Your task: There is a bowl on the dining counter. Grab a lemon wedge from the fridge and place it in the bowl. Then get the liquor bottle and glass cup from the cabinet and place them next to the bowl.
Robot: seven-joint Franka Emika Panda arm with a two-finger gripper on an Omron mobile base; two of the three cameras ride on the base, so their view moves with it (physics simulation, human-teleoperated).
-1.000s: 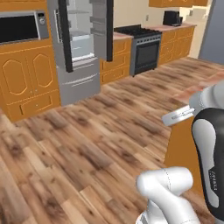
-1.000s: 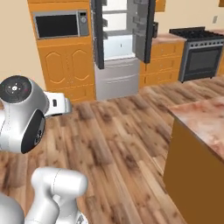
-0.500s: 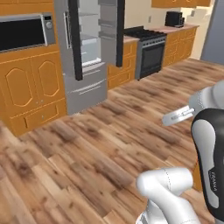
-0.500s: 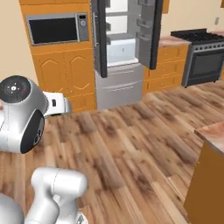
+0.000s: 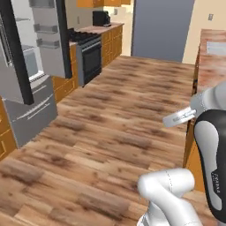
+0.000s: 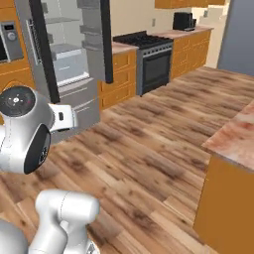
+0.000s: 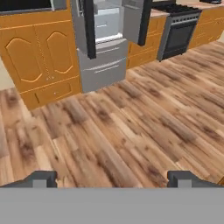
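tool (image 7: 112, 179): jaws apart, empty | fridge (image 7: 109, 39): doors open, well ahead of tool | stove (image 6: 154, 62): right of fridge | tabletop (image 6: 233, 139): far right

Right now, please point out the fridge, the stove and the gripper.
fridge (image 7: 105, 65): hand view, on the lower drawer front.
stove (image 6: 155, 67): right base view, on the dark oven door.
gripper (image 7: 113, 178): hand view, midway between the two open fingertips.

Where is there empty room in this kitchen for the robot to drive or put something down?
The wood floor lies bare between the fridge and stove on one side and the counter on the other. The counter's near corner is bare too. It is crowded at the fridge, where both open doors jut out over the floor.
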